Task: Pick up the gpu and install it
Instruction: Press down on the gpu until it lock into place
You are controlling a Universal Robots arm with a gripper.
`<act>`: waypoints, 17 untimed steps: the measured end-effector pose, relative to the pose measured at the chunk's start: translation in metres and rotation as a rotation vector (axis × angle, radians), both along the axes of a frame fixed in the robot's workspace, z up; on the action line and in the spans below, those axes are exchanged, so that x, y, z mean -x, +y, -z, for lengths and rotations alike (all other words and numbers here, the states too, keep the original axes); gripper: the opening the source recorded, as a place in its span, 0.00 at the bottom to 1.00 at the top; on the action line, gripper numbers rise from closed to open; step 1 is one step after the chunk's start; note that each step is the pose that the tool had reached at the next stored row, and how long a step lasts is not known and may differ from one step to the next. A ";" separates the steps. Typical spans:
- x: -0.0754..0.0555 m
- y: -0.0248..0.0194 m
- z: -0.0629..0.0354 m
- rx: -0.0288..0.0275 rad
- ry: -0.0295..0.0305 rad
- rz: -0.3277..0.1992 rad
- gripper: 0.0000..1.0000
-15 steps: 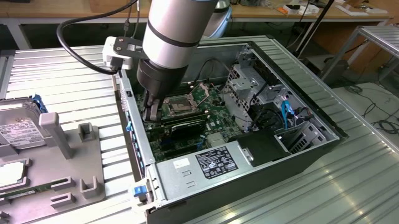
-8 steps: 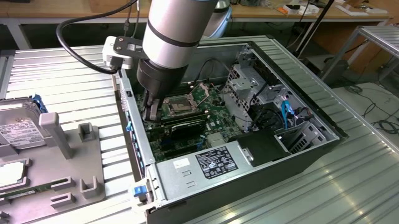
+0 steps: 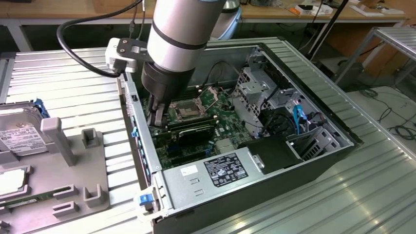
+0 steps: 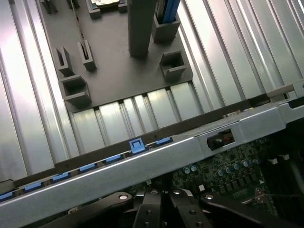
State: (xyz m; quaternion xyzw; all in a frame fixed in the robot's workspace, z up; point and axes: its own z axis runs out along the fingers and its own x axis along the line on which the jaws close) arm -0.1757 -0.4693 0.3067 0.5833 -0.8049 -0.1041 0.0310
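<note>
Gripper is seen down inside the open PC case, at the case's rear wall edge, just beside the CPU socket. Fingers are closed fully. Nothing is pinched between them; fingertips are masked by the arm in the exterior view.

The gpu is judged to be the black card lying along the motherboard, next to the CPU socket on the side toward the power supply, beside the gripper. It looks to be in or on its slot; full seating can't be confirmed.

Grey fixture tray sits outside the case, beyond its rear wall, with the hard drive at its far end.

Risks, as judged:
- Card left tilted in the slot if only one end is pressed.
- Socket lever or capacitors clipped by the closed fingers, clearance being tight.
- Bracket end fouled on the rear wall rail if misaligned.
- Board flexed by excess downward force.
</note>
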 end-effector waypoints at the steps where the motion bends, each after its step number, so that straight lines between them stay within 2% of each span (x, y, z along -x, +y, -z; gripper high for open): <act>1: 0.000 -0.0001 0.0003 -0.0031 0.0001 0.000 0.11; 4: 0.000 0.0001 0.0010 -0.0155 -0.0003 0.000 0.11; 5: 0.000 0.0002 0.0011 -0.0165 -0.0004 0.000 0.11; 7: 0.000 0.0001 0.0009 -0.0150 0.0016 0.000 0.11; 11: -0.001 0.0001 -0.0025 0.0013 0.0135 0.000 0.11; 15: -0.001 0.0001 -0.0017 0.0017 0.0142 0.000 0.11; 17: -0.001 0.0001 -0.0002 -0.0048 0.0141 0.000 0.11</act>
